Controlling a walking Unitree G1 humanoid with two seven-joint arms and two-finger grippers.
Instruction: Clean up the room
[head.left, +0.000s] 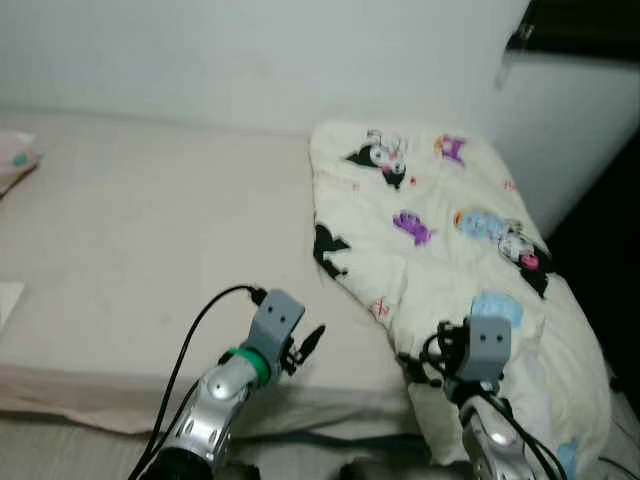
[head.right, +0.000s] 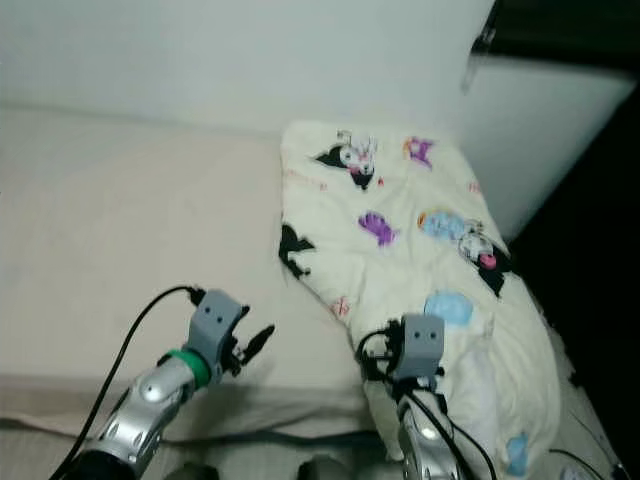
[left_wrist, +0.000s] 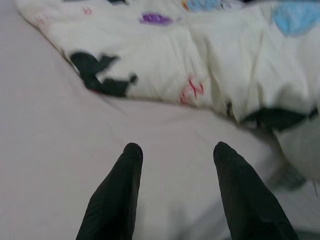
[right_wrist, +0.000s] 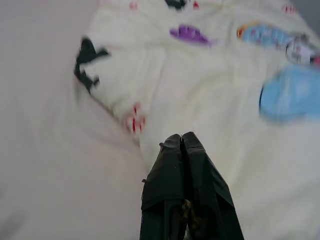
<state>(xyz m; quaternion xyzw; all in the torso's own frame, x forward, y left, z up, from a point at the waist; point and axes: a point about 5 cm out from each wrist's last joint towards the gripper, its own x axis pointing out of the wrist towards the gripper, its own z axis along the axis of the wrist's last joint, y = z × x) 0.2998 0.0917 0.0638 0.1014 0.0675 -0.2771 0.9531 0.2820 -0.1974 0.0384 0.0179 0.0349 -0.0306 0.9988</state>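
left claw (left_wrist: 175, 155): fingers spread apart with nothing between them, hovering low over the bare sheet near the bed's front edge (in the head views it sits at the end of the silver arm with a green ring at the wrist).
right claw (right_wrist: 182, 141): fingers pressed together, nothing held that can be seen, tip poised over the quilt's near edge.
quilt (head.left: 450, 250): cream, printed with cartoon figures in black, purple, blue and pink; it lies bunched on the bed to the right of the left claw and directly ahead of and under the right claw, running from the wall down to the bed's front edge, where it hangs over.
quilt edge (left_wrist: 150, 95): just ahead of the left claw's fingertips, apart from them, with a black print and a red mark along it.
bed (head.left: 150, 230): pale beige sheet, stretching ahead and to the left of the left claw.
pillow (head.left: 15, 160): a pinkish corner far off to the left of the left claw (blurred, little to tell).
wall (head.left: 250, 50): plain white, beyond the bed ahead of both claws.
dark gap (head.left: 610, 230): to the right of the right claw, beside the quilt.
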